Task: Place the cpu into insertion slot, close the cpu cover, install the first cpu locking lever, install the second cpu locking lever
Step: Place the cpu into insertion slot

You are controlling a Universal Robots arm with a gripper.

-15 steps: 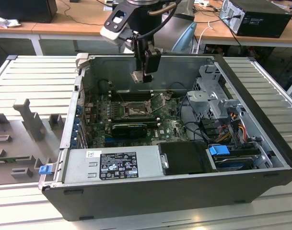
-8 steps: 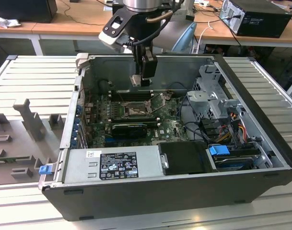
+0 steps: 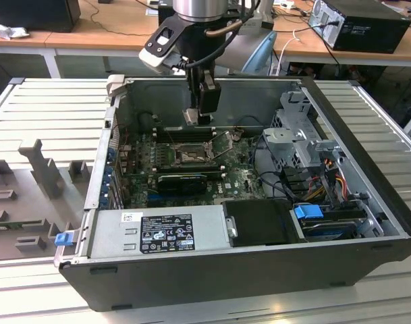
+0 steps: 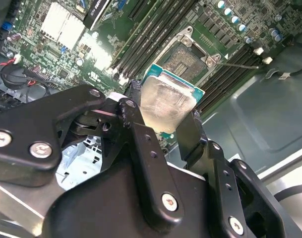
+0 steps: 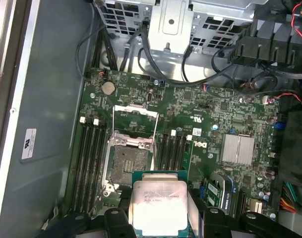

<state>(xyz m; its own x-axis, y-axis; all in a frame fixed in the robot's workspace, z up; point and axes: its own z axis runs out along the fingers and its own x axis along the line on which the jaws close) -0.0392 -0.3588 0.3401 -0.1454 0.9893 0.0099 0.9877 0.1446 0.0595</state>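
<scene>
We saw the pincer (image 4: 163, 113) clamped on the cpu (image 4: 166, 101) by two opposite edges. The chip hung in the air over the open computer case (image 3: 192, 270), apart from the insertion slot (image 5: 126, 159), which lay bare with its cpu cover (image 5: 135, 111) swung up (the thin locking levers (image 5: 155, 130) looked released beside it). To our mind the chief hazard was alignment: if the chip came down turned or off-centre against the slot's rim, it could ride on the frame or crush the fine contacts beneath. In the second wrist view it seemed tilted in the grip, so one corner might have landed first. A hold on such thin edges could also have slipped, dropping the chip onto the motherboard (image 5: 215, 106). The fingers (image 4: 191, 130) might likewise have fouled the raised cover or the memory slots (image 5: 91, 153) alongside.
</scene>
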